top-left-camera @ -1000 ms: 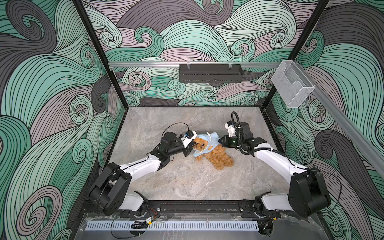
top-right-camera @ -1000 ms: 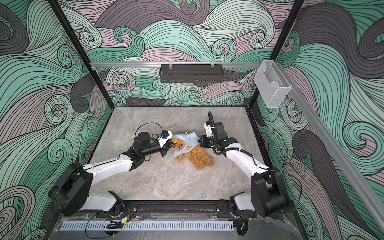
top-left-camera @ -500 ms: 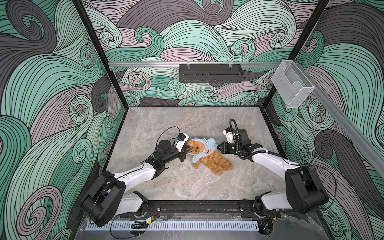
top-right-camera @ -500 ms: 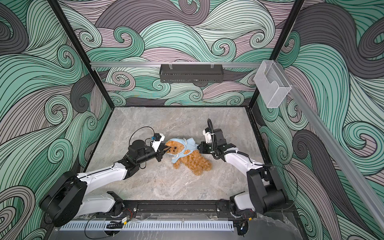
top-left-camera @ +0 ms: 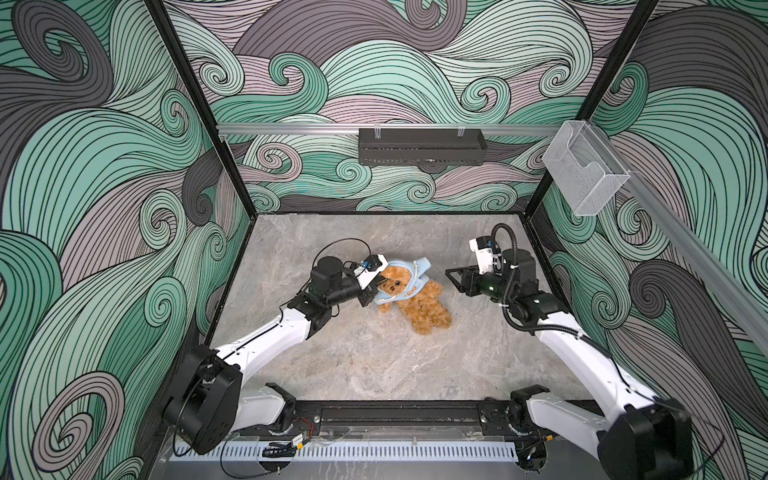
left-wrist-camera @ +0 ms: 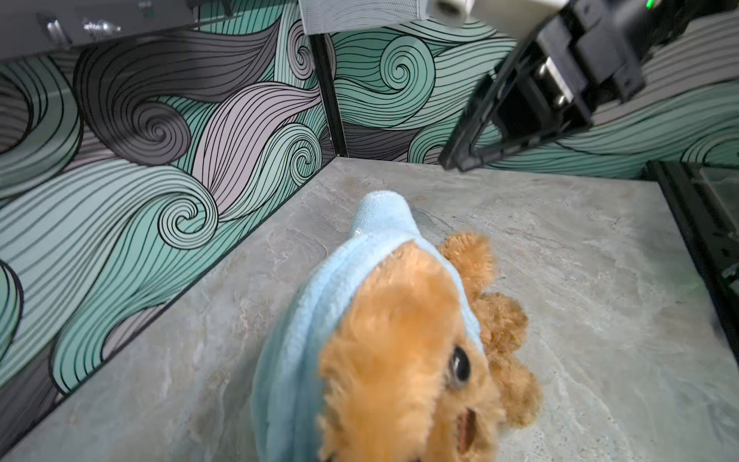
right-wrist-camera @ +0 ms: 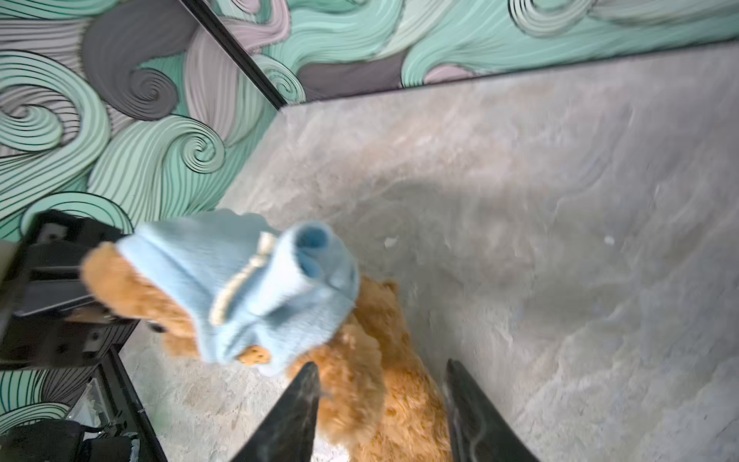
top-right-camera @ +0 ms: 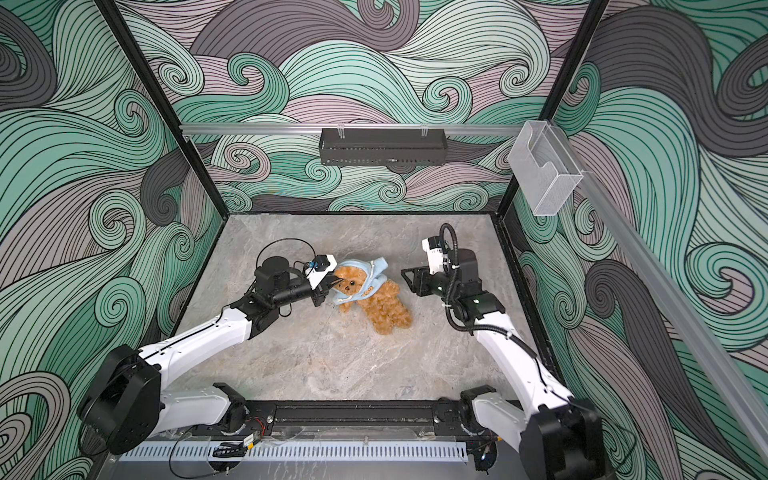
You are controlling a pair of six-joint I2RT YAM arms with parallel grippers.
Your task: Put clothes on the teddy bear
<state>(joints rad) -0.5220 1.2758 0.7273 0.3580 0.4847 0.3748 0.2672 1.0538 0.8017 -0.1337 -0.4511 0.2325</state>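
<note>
Now that the right gripper (top-left-camera: 457, 282) has let go of the small light-blue fleece hoodie (top-left-camera: 409, 274), both top views show it drawn back, jaws apart and empty, clear of the shaggy golden-brown plush teddy bear (top-left-camera: 428, 309), which hangs from the left gripper above the grey marbled tabletop (top-left-camera: 374, 374). The left gripper (top-left-camera: 374, 286) stays pinched shut, apparently on the hood rim beside the face.

Left wrist view: hood over the head, lower body bare.

Right wrist view: one sleeve hangs empty.

Judgement: arms not yet sleeved, so a regrasp is needed.
</note>
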